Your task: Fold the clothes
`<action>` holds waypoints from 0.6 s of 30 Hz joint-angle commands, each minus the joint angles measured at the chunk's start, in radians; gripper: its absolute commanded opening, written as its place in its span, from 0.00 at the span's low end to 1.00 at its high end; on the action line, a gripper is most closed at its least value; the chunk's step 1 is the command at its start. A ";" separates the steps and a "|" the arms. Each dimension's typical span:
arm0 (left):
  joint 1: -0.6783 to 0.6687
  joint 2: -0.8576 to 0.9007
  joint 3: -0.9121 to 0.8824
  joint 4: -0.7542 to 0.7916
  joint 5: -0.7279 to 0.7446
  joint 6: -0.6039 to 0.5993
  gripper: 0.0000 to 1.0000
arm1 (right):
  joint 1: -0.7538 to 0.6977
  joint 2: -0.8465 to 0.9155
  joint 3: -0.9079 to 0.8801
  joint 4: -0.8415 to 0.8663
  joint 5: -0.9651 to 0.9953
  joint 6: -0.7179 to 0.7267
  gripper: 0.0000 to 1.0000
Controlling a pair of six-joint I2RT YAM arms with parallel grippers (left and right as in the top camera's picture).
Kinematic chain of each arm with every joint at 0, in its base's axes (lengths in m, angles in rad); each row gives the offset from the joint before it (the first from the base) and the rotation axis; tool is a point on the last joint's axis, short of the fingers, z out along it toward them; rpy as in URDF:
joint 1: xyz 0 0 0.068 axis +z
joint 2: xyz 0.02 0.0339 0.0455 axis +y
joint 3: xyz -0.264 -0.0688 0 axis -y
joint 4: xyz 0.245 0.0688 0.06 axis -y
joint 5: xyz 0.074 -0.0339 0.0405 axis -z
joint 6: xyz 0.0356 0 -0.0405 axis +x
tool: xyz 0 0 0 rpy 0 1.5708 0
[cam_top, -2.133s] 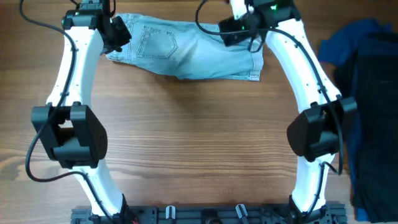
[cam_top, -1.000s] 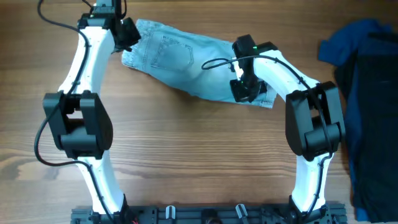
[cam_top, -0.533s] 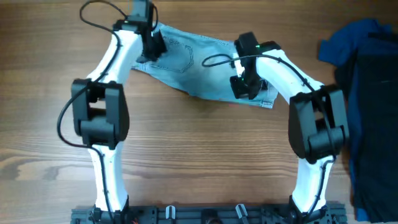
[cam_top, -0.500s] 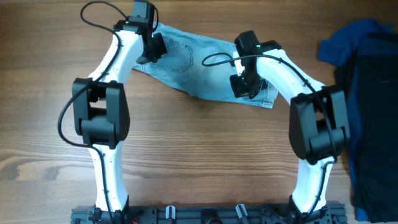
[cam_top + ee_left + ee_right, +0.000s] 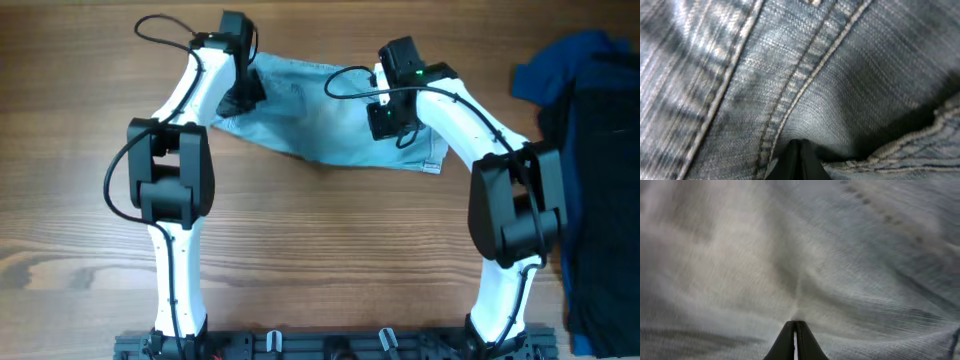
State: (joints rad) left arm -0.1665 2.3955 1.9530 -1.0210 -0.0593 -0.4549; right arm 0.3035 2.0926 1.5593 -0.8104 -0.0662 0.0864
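The faded light blue denim shorts [image 5: 318,122] carry pale stitching; the wooden table [image 5: 330,250] is brown-grained; the heaped cloth garments [image 5: 592,150] are navy.

I see light blue faded denim shorts [image 5: 315,120], rumpled flat across upper centre of frame, slanting down rightward, hemmed leg at lower right, stitched seams visible.

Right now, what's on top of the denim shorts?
Left gripper near one end of the denim shorts, right gripper near the hemmed end, both pinching fabric. Tabletop beneath is hidden.
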 commanded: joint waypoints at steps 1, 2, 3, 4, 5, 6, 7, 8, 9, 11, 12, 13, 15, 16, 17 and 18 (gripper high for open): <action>-0.006 0.120 -0.098 -0.124 -0.016 -0.082 0.04 | -0.017 -0.023 0.002 -0.002 0.021 0.018 0.04; -0.010 0.120 -0.107 -0.144 -0.007 -0.085 0.04 | -0.022 -0.023 0.002 -0.005 0.021 0.018 0.04; -0.014 0.120 -0.117 -0.158 -0.001 -0.085 0.04 | -0.026 -0.023 0.002 -0.009 0.021 0.018 0.04; -0.021 0.120 -0.134 -0.173 0.005 -0.085 0.04 | -0.032 -0.023 0.002 -0.018 0.021 0.017 0.04; -0.029 0.120 -0.152 -0.196 0.008 -0.085 0.04 | -0.039 -0.023 0.002 -0.026 0.021 0.018 0.04; -0.035 0.120 -0.164 -0.213 0.010 -0.085 0.04 | -0.045 -0.023 0.002 -0.030 0.021 0.017 0.04; -0.045 0.120 -0.178 -0.234 0.009 -0.085 0.04 | -0.051 -0.023 0.002 -0.032 0.021 0.014 0.05; -0.060 0.120 -0.188 -0.271 0.009 -0.085 0.04 | -0.059 -0.023 0.002 -0.031 0.021 -0.001 0.04; -0.070 0.120 -0.188 -0.299 0.009 -0.085 0.04 | -0.063 -0.023 0.002 -0.031 0.021 -0.009 0.04; -0.094 0.116 -0.188 -0.343 0.008 -0.085 0.04 | -0.069 -0.023 0.002 -0.025 0.021 -0.010 0.04; -0.107 0.108 -0.188 -0.353 -0.003 -0.085 0.04 | -0.069 -0.023 0.002 -0.016 0.021 -0.010 0.04; -0.116 0.095 -0.188 -0.354 -0.014 -0.085 0.04 | -0.069 -0.023 0.002 -0.008 0.021 -0.010 0.04; -0.133 0.040 -0.185 -0.340 -0.018 -0.086 0.04 | -0.069 -0.023 0.002 0.027 0.021 -0.009 0.04; -0.139 0.000 -0.183 -0.320 -0.018 -0.085 0.04 | -0.069 -0.023 0.002 0.056 0.021 -0.010 0.04; -0.143 -0.034 -0.182 -0.300 -0.018 -0.084 0.04 | -0.069 -0.023 0.002 0.078 0.023 -0.010 0.04; -0.146 -0.084 -0.180 -0.269 -0.018 -0.080 0.04 | -0.069 -0.023 0.002 0.111 0.027 -0.009 0.04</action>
State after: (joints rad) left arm -0.2817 2.3470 1.8172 -1.3613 -0.1650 -0.5301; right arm 0.2329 2.0926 1.5593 -0.7532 -0.0574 0.0849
